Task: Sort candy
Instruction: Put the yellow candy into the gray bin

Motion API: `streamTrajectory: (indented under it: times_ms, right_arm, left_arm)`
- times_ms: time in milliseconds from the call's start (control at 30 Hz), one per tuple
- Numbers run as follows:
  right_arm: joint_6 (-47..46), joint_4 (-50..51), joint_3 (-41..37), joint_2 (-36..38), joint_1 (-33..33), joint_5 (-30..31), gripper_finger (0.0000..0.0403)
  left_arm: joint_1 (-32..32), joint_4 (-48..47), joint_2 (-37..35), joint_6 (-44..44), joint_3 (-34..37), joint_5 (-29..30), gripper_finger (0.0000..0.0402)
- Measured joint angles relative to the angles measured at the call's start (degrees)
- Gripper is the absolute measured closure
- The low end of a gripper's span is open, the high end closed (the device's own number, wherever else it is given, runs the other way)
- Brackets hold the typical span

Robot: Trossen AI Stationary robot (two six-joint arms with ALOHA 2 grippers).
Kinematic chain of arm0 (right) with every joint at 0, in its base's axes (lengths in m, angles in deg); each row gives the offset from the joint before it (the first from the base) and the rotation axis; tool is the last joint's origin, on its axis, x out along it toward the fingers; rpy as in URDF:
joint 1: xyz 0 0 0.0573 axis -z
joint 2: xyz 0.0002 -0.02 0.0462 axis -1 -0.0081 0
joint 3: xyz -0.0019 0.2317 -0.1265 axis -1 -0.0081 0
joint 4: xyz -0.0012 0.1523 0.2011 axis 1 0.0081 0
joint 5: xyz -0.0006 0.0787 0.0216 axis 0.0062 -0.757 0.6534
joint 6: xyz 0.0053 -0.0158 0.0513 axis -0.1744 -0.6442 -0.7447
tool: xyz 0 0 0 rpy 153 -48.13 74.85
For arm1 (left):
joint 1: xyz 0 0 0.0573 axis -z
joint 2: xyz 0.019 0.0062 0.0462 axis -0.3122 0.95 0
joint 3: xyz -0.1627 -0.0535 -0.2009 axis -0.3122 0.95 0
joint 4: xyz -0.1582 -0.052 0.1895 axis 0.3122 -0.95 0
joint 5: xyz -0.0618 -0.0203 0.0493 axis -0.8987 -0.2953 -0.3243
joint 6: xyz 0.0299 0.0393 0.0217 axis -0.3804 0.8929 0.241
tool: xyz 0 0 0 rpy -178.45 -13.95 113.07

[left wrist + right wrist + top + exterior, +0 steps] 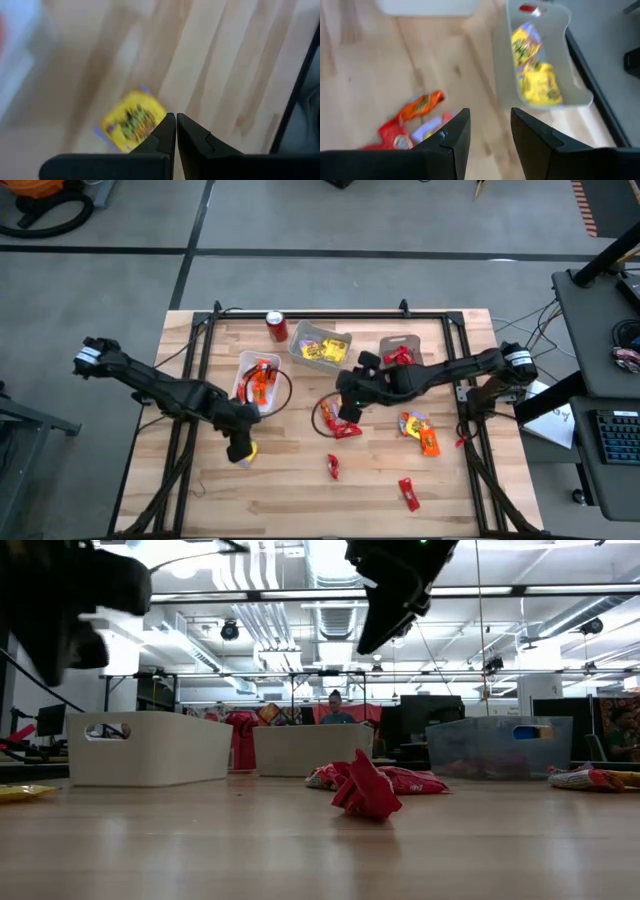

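The left hand (240,448) hung clenched and empty just above a yellow candy (131,122) on the desk (300,500). Mid-desk, the right hand (347,405) hovered released over red and orange candy (340,426).

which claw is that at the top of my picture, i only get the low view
Observer: That is the right claw. From above it hangs over the red candy pile near the middle of the table.
Operator: is it holding anything
Observer: No. Its wrist view shows the fingers apart with nothing between them, and a bin with yellow candy inside lies ahead of it.
Operator: and where's the left one
Observer: The left claw is shut, with its tips right beside a single yellow candy lying on the wood.
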Motion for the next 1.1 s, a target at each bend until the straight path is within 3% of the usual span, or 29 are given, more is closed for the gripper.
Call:
streamTrajectory:
  times_ms: [300,467,933,1100]
  right_arm:
    - [-5.03,3.89,-0.02,-0.13,-3.51,-1.08,0.0273]
    - [-5.03,3.72,-0.02,-0.15,-3.62,-1.07,0.0265]
    - [-5.35,3.58,-0.2,-0.22,-3.62,-1.05,0.0263]
    - [-6.21,3.44,-0.9,-0.22,-3.62,-1.05,0.0262]
  left_arm:
    - [3.91,-0.52,9.61,-12.3,0.0,-4.33,0.0402]
    - [5.48,-0.56,14.25,-13.86,-0.5,-6.09,0.0394]
    - [6.72,0.06,23.64,-14.32,-2.05,0.54,0.0264]
    - [7.46,0.17,26.64,-13.19,-2.22,1.98,0.0241]
